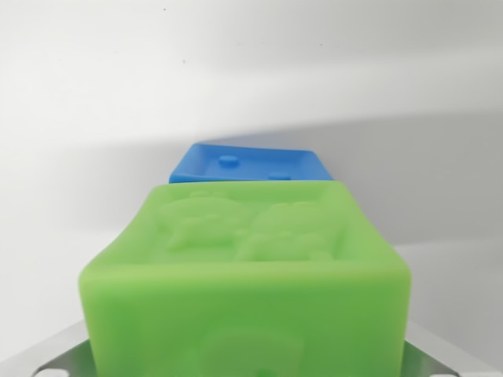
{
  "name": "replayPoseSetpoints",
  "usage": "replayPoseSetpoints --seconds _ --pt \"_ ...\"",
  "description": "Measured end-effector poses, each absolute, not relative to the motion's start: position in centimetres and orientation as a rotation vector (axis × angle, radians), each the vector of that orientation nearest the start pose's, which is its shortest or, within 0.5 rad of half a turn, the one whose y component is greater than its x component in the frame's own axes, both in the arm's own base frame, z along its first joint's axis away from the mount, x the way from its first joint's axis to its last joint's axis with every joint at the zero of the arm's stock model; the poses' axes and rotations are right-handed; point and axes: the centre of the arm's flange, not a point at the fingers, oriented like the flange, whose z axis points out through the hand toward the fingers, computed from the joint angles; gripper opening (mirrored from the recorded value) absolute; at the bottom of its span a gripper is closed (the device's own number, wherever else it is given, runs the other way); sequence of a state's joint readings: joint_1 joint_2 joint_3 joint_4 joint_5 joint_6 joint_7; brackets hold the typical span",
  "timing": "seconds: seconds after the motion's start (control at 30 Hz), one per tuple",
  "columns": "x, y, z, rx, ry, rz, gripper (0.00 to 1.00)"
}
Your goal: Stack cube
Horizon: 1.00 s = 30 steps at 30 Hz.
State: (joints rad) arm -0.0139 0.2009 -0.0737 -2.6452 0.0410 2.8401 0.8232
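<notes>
1. We take the green cube as our landmark. It fills the lower half of the wrist view and sits very close to the camera, with metal parts of the hand showing at both lower corners beside it.
2. The fingers themselves are hidden by the green cube, so we cannot tell directly how wide they stand. Because the cube sits so near the camera, between the metal parts, we judge that it is held in the hand; this is a judgement only.
3. Directly beneath the green cube lies the blue cube. Only one of its side faces shows; the rest is covered by the green one. This side face carries small raised studs.
4. The blue cube rests on the white bench. A soft shadow spreads on the bench around it.
5. The side face in view of the green cube has a raised relief pattern, but we cannot make out what it depicts.
6. We think the green cube is already over the blue cube, set on top of it. The stacking is all but done: the two cubes are together.
7. The next move is to open the fingers and release the green cube; an offset could make it tip off.
</notes>
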Motion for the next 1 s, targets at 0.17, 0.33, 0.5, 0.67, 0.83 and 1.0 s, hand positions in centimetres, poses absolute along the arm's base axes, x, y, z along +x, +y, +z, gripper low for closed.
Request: replayPoseSetpoints --seconds 0.17,0.33,0.5,0.67,0.83,1.0 --pt "41.99 -4.06 17.04 -2.799 1.438 0.008 0.0" --pt "42.01 -4.06 16.89 -2.798 1.437 0.006 1.0" --pt "42.02 -4.07 16.88 -2.798 1.437 0.005 1.0" --pt "42.03 -4.07 16.89 -2.798 1.437 0.005 1.0" --pt "42.03 -4.07 16.89 -2.798 1.437 0.004 1.0" --pt "42.03 -4.07 16.89 -2.798 1.437 0.004 1.0"
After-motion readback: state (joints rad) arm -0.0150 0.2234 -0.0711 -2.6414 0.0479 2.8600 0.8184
